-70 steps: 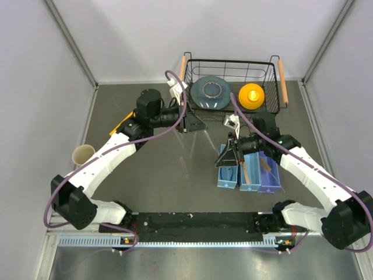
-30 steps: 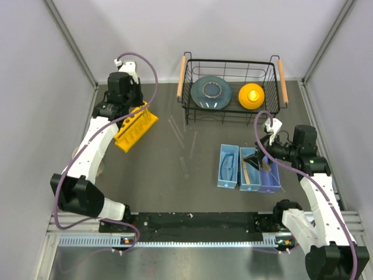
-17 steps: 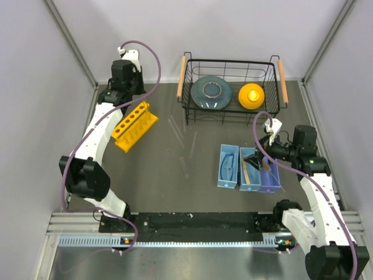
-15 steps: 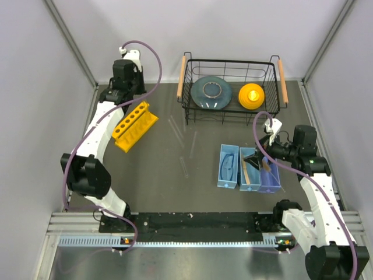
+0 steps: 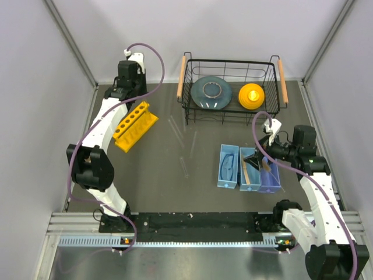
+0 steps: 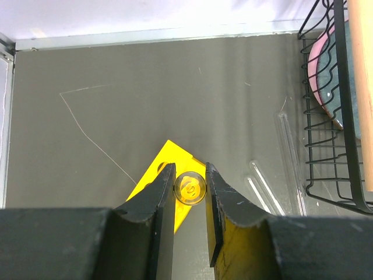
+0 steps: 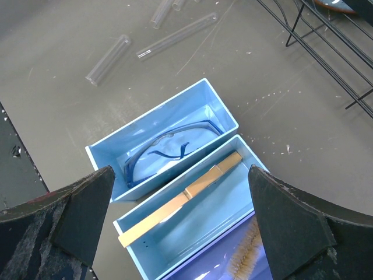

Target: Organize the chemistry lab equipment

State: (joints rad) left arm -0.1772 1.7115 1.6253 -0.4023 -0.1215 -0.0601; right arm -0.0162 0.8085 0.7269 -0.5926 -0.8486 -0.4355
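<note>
The yellow six-hole rack (image 5: pixel 135 125) lies at the back left of the table. My left gripper (image 5: pixel 132 99) hangs over its far end, shut on a clear glass tube (image 6: pixel 190 188) that I see end-on above the rack (image 6: pixel 180 157). More glass tubes (image 5: pixel 184 146) lie loose mid-table, also visible as tubes (image 6: pixel 289 151) in the left wrist view. My right gripper (image 7: pixel 180 169) stands wide open above the blue bins, holding nothing. The blue-rimmed safety glasses (image 7: pixel 169 149) lie in the left bin, the wooden clamp (image 7: pixel 186 192) in the middle one.
A black wire basket (image 5: pixel 230 60) with wooden handles stands at the back, holding a blue-grey plate (image 5: pixel 210 92) and a yellow-orange object (image 5: pixel 252 96). A purple bin (image 5: pixel 269 175) with a brush sits right of the blue bins. Several tubes (image 7: pixel 109 58) lie left of the bins.
The left arm has carried the tube from near the basket to the rack's far end, shifting slightly back over the last second. The right arm moved right over the bins earlier and has since stayed still.
</note>
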